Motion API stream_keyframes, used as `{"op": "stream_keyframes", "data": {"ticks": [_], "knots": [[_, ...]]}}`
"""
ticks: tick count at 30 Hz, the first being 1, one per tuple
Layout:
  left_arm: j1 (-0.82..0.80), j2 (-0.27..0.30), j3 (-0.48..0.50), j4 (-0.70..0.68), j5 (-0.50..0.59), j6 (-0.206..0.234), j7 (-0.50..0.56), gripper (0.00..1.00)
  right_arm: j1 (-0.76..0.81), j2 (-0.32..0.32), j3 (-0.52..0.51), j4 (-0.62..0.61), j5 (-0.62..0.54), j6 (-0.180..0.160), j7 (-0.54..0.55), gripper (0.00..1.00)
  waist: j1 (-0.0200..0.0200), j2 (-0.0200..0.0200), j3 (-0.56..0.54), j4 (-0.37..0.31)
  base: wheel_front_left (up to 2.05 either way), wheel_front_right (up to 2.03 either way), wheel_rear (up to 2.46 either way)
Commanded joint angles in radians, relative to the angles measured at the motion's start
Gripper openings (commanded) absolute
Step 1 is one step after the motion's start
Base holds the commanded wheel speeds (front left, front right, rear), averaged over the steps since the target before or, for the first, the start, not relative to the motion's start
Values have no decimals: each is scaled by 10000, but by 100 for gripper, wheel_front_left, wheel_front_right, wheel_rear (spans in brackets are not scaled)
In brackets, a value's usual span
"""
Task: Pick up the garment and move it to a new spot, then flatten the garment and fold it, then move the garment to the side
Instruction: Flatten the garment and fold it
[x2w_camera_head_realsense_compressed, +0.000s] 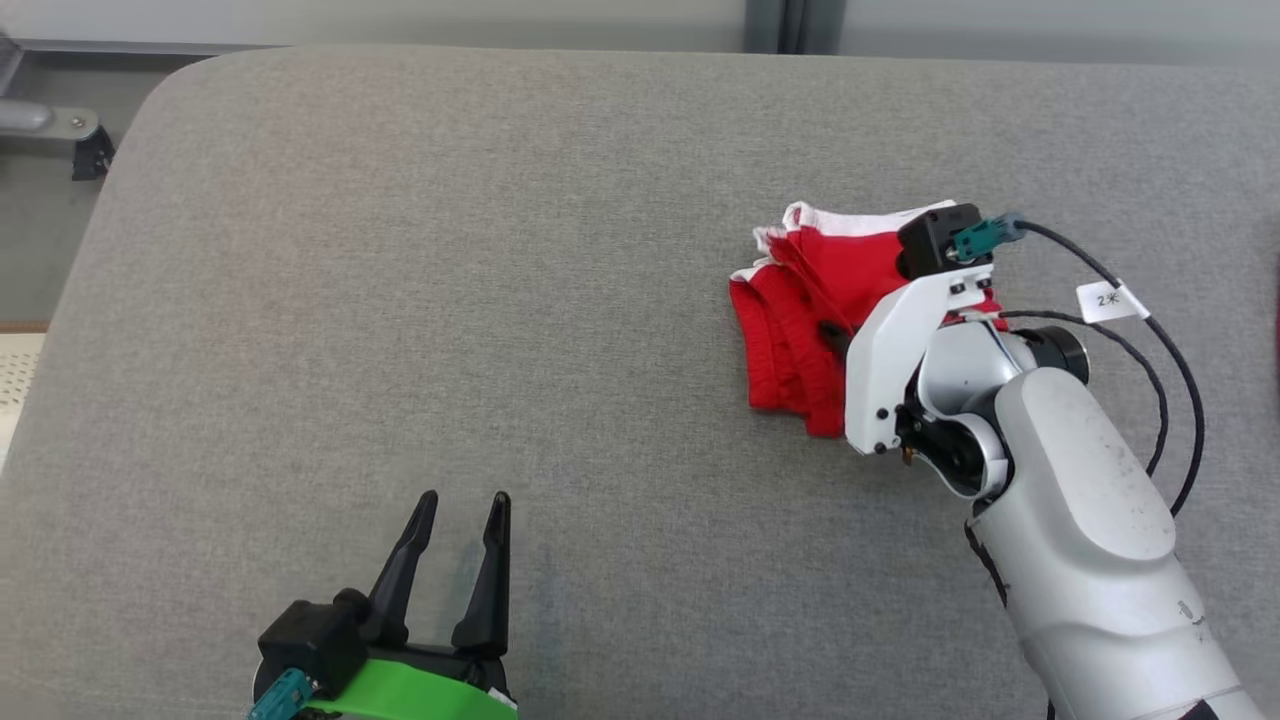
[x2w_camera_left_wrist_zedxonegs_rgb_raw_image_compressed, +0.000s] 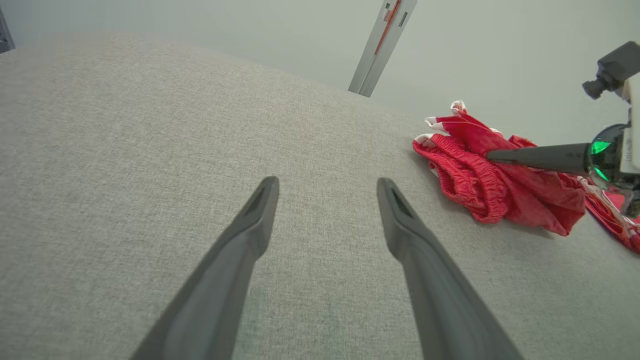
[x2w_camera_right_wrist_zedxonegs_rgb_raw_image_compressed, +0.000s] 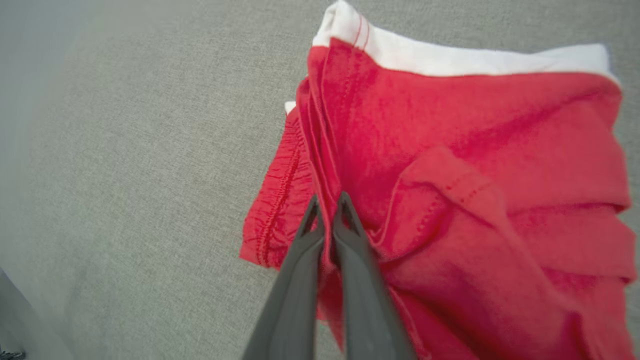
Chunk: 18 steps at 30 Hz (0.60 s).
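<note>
Because the red garment (x2w_camera_head_realsense_compressed: 800, 320), bunched at the right of the tabletop (x2w_camera_head_realsense_compressed: 450, 250), appears light, limp and soft, the right end effector (x2w_camera_right_wrist_zedxonegs_rgb_raw_image_compressed: 327, 202) pinches a raised fold beside its waistband (x2w_camera_right_wrist_zedxonegs_rgb_raw_image_compressed: 277, 200), a sound hold, while the left end effector (x2w_camera_head_realsense_compressed: 465, 505) sits released.

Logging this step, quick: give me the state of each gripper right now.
Left gripper: open, holding nothing.
Right gripper: closed on a fold of the red garment.

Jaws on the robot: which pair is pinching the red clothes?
The right gripper, its jaws shut on a fold of the red garment. The left gripper has its jaws open, holding nothing.
</note>
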Motion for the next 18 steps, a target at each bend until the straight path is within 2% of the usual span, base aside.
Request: {"op": "stream_keyframes", "data": {"ticks": [1, 10, 11, 12, 18], "knots": [[-99, -16, 81, 35, -51, -27, -28, 100, -9, 8, 89, 186, -97, -2, -159, 0, 0, 0, -99, 245, 0, 0, 0], [282, -71, 151, 173, 20, -28, -28, 100, 276, 60, 569, 875, -47, -2, -920, 0, 0, 0, -373, 209, 0, 0, 0], [326, -76, 182, 197, 65, -28, -28, 100, 353, 66, 837, 786, 185, -2, -1184, 96, 0, 0, -501, 138, 0, 0, 0], [365, -80, 208, 215, 93, -28, -28, 100, 432, 58, 933, 692, 328, -2, -1370, 100, 0, 0, -590, 98, 0, 0, 0], [789, -81, 652, 165, 319, -28, -28, 100, 1257, 55, 1131, -414, 1251, -2, -2851, 100, 0, 0, -1312, -238, 0, 0, 0]]}}
